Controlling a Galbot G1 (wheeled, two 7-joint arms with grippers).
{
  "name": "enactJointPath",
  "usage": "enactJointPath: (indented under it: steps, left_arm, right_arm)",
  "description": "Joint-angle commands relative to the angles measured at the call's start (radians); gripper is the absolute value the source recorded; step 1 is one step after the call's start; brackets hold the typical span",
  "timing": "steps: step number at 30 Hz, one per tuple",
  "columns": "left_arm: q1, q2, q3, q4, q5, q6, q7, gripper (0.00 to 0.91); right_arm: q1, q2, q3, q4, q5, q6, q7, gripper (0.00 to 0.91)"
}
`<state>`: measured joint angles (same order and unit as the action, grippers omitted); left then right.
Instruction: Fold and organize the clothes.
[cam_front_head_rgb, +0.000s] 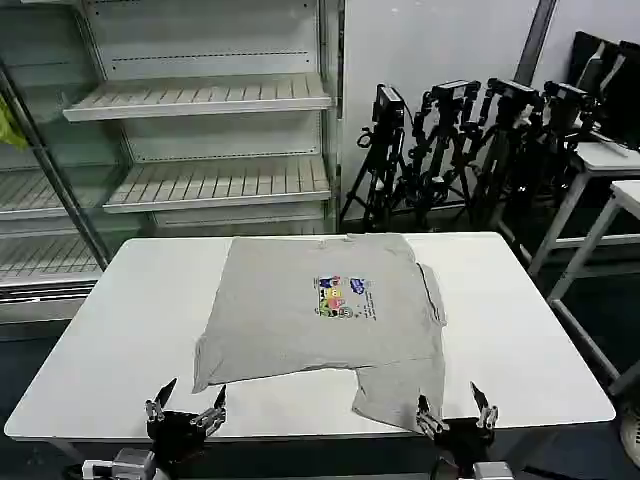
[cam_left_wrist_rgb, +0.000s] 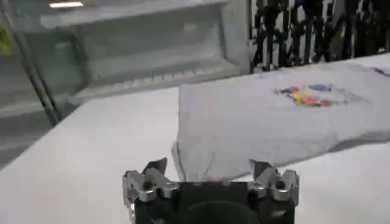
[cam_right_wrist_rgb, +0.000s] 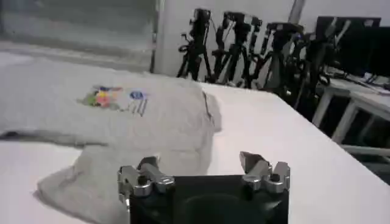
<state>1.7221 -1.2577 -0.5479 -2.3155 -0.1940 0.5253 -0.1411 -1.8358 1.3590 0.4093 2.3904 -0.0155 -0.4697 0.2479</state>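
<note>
T-shirt (cam_front_head_rgb: 320, 310) lies flat; both pincers open

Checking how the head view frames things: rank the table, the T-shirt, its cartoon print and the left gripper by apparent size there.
1. table
2. T-shirt
3. left gripper, open and nearer the camera, so its rank is unsure
4. cartoon print
</note>
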Motion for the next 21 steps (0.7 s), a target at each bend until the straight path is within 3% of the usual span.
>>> enactJointPath:
  steps: [1, 13, 14, 15, 16, 17, 19, 21]
  left_arm:
    - [-0.106, 0.033, -0.007, 0.087, -0.085, 0.051, -0.010, 0.907]
    - [-0.208, 0.041, 0.013, 0.174, -0.154, 0.050, -0.012, 0.907]
    - [-0.211, 0.043, 0.014, 0.181, -0.155, 0.048, -0.012, 0.806]
    - [-0.214, 0.046, 0.014, 0.185, -0.156, 0.045, -0.016, 0.504]
    - [-0.218, 0.048, 0.014, 0.195, -0.156, 0.045, -0.020, 0.121]
    - [-0.220, 0.050, 0.014, 0.202, -0.156, 0.044, -0.021, 0.050]
    - [-0.221, 0.054, 0.016, 0.210, -0.158, 0.043, -0.020, 0.010]
    - [-0.220, 0.055, 0.019, 0.212, -0.159, 0.043, -0.020, 0.010]
  right_arm:
    - [-0.048, -0.006, -0.010, 0.009, -0.017, -0.024, 0.003, 0.907]
    - [-0.014, 0.013, -0.036, -0.040, -0.042, -0.019, -0.004, 0.907]
    - [-0.013, 0.014, -0.038, -0.045, -0.042, -0.019, -0.004, 0.907]
    - [-0.011, 0.016, -0.042, -0.050, -0.042, -0.019, -0.005, 0.907]
    - [-0.010, 0.018, -0.046, -0.053, -0.041, -0.020, -0.008, 0.736]
    - [-0.010, 0.018, -0.050, -0.055, -0.040, -0.021, -0.009, 0.595]
    - [-0.008, 0.020, -0.055, -0.062, -0.034, -0.021, -0.011, 0.040]
    - [-0.005, 0.020, -0.056, -0.068, -0.030, -0.022, -0.013, 0.000]
